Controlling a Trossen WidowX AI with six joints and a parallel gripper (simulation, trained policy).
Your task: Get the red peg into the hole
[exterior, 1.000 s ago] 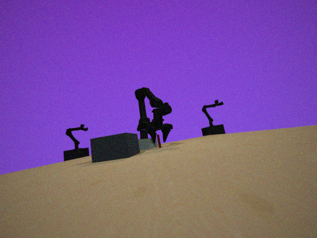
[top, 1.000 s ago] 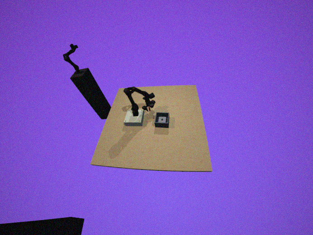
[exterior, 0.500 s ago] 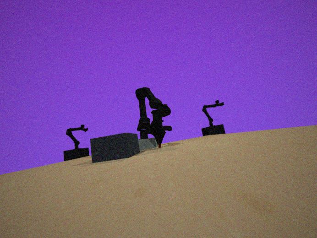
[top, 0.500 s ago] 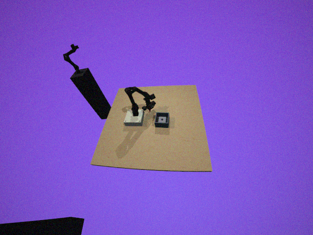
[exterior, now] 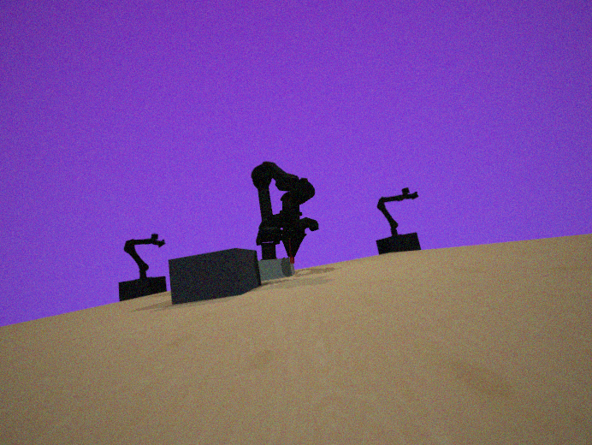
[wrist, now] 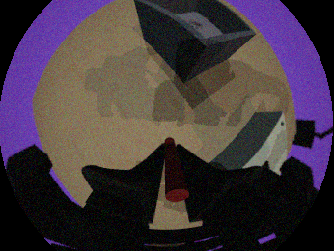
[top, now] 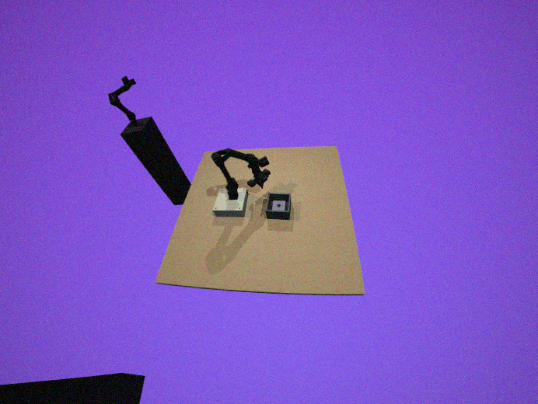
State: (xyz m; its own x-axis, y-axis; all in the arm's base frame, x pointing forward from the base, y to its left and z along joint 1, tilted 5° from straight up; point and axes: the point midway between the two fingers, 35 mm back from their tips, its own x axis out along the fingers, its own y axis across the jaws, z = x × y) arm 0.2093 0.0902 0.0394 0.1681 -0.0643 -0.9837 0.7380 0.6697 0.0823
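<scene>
Gripped by the gripper (top: pixel 261 181) (exterior: pixel 292 253) (wrist: pixel 172 151), the red peg (top: pixel 261 186) (exterior: pixel 292 259) (wrist: pixel 176 176) could clip the box's (top: pixel 278 215) (exterior: pixel 212 275) (wrist: pixel 166 41) wall if carried across too low.

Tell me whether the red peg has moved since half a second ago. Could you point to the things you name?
Yes: in the exterior view, the red peg (top: pixel 261 186) (exterior: pixel 292 259) (wrist: pixel 175 171) is higher and slightly nearer the open box (top: pixel 277 215) (exterior: pixel 215 277) (wrist: pixel 164 36).
</scene>
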